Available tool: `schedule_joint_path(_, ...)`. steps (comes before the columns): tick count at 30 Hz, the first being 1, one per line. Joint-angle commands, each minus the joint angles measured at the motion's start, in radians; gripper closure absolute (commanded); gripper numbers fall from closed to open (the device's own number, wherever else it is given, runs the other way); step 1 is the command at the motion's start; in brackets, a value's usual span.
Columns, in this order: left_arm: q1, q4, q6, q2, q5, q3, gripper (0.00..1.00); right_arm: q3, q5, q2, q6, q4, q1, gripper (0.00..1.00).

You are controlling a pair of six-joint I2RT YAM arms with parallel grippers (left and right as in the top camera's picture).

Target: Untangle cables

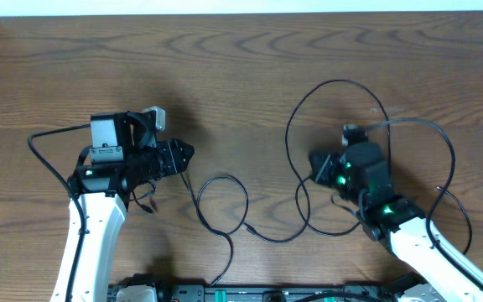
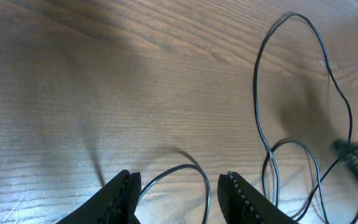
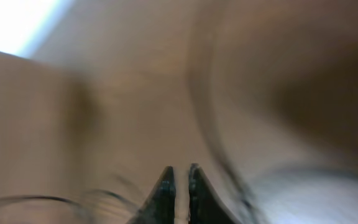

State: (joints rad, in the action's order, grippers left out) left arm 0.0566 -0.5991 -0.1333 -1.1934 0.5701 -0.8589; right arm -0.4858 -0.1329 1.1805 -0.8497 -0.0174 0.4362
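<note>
Near the middle of the wooden table (image 1: 241,50), the black cable (image 2: 256,93) is lying in loose crossing loops between the arms. One loop is reaching under the left gripper (image 2: 179,180), whose jaws are standing spread and empty. The right gripper (image 3: 179,173) is showing jaws pressed together; its view is blurred, so I cannot tell if they are pinching the cord. A pull now is probably risking a tighter knot at the crossings. The surface is brown grained wood, and of the room only a pale far strip is showing.

My tally from the console
I count two grippers, left gripper (image 1: 187,153) and right gripper (image 1: 314,161); one black cable (image 1: 335,81); one wooden table (image 1: 225,59).
</note>
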Motion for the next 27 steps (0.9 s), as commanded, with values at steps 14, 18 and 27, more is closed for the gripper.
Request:
schedule_joint_path(14, -0.003, -0.002, 0.006, -0.003, 0.006, 0.003, 0.54, 0.000, 0.216, 0.000, -0.320, 0.586, -0.004, 0.33)
schedule_joint_path(18, -0.003, -0.002, 0.006, -0.003, 0.006, 0.003, 0.54, -0.001, 0.203, -0.014, -0.332, 0.601, -0.003, 0.28)
schedule_joint_path(27, -0.003, -0.002, 0.006, -0.003, 0.006, 0.003, 0.54, -0.024, 0.177, -0.169, -0.377, 0.732, -0.003, 0.21)
